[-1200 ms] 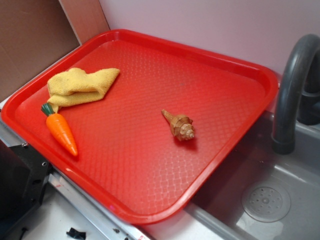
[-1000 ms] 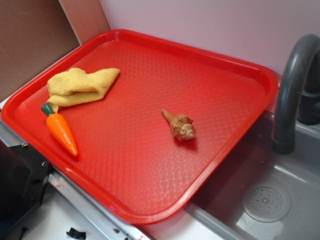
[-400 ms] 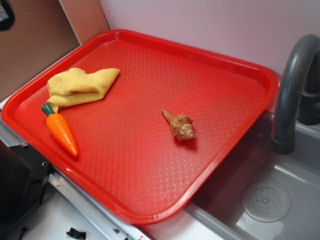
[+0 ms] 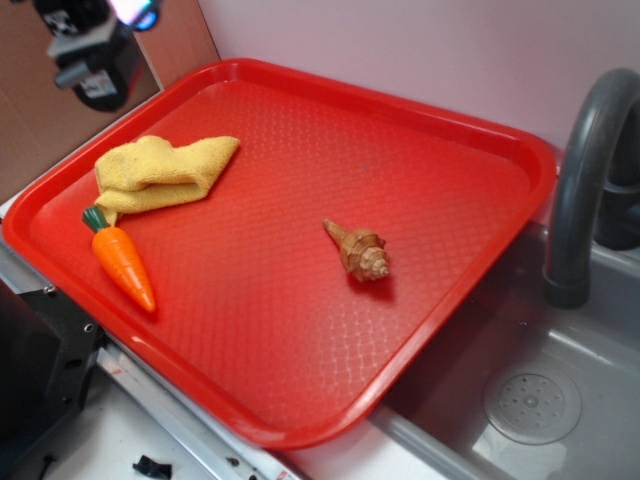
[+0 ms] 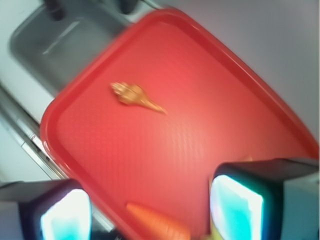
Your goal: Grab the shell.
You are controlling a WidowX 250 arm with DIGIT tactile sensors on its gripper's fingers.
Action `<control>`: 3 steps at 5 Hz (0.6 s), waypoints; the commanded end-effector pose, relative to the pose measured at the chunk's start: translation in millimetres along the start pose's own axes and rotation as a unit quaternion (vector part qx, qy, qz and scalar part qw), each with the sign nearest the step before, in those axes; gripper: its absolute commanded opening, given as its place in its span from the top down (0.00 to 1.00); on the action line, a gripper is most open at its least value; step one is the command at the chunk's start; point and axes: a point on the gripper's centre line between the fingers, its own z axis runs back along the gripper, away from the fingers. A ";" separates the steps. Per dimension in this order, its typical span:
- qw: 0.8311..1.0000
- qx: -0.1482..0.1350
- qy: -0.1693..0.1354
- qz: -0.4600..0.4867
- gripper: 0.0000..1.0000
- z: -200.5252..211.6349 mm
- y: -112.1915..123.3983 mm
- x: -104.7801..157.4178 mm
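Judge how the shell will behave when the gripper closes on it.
The shell looks rigid, so it likely won't deform. Its tapering, ridged cone may squirt sideways from the pads if pinched near the spire. Lying on its side on the tray, it could roll or pivot if nudged.

The exterior view looks down at a slant from the near side, taking in the whole red tray with the grey sink and its tap at the right; the gripper shows only at the far left corner, high above the tray; the wrist view hangs well above the tray and looks down between its own two fingers, blurred and turned about, so the sink lies at the upper left; both views share the tray, the shell, the carrot and the sink.
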 end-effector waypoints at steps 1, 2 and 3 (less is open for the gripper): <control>0.991 0.011 -0.004 -0.132 0.00 -39.3 -5.9 37.2; 0.988 0.000 0.003 -0.155 0.00 -76.9 -10.5 51.3; 0.985 -0.015 0.017 -0.170 0.00 -111.5 -10.6 60.2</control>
